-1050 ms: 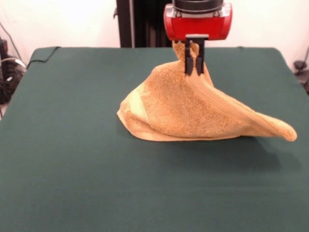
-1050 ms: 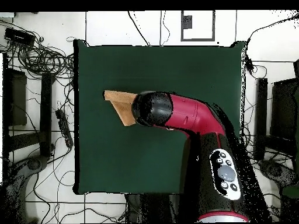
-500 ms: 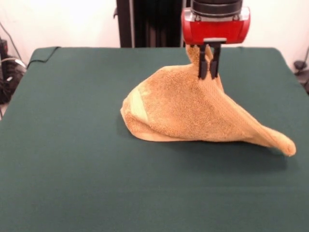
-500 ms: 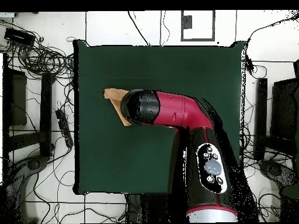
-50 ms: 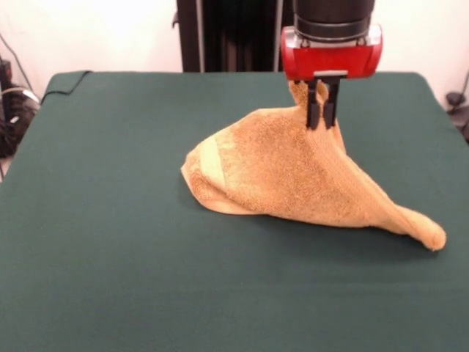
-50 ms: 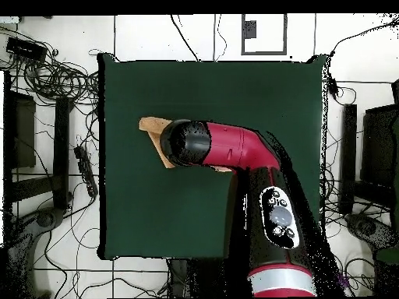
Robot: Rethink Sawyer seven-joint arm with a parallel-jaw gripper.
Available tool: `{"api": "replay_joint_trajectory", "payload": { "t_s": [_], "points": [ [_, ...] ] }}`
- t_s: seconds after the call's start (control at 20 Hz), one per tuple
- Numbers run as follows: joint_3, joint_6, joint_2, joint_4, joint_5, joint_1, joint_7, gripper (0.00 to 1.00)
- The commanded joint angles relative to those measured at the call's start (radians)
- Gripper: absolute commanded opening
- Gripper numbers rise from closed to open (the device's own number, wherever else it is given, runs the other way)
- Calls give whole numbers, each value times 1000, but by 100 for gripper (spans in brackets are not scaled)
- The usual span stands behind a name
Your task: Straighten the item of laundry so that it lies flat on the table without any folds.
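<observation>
This is a robotics lab or test cell. A red and black arm (image 6: 257, 167) on a pedestal reaches over a tabletop (image 6: 156, 202) covered in dark green cloth. In the overhead view the tabletop stands on a white tiled floor (image 6: 156, 35) strewn with tangled black cables (image 6: 54, 74), with dark equipment racks (image 6: 19, 132) along both sides. The front view shows a plain white wall (image 5: 110, 33) and a black upright column (image 5: 220, 33) behind the tabletop.

- The table (image 5: 110, 279) has a dark green cloth surface.
- On it lies an orange-tan towel (image 5: 293, 176), bunched, not flat.
- One corner of the towel is raised; the other edges rest on the cloth.
</observation>
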Motion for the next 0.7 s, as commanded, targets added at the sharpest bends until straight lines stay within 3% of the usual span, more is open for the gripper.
{"api": "replay_joint_trajectory", "payload": {
  "t_s": [0.05, 0.35, 0.7],
  "points": [
    [158, -42, 89, -22, -42, -13, -61, 0],
    [205, 3, 109, -50, -73, -39, -123, 0],
    [220, 36, 120, -89, -109, -34, -84, 0]
  ]
}}
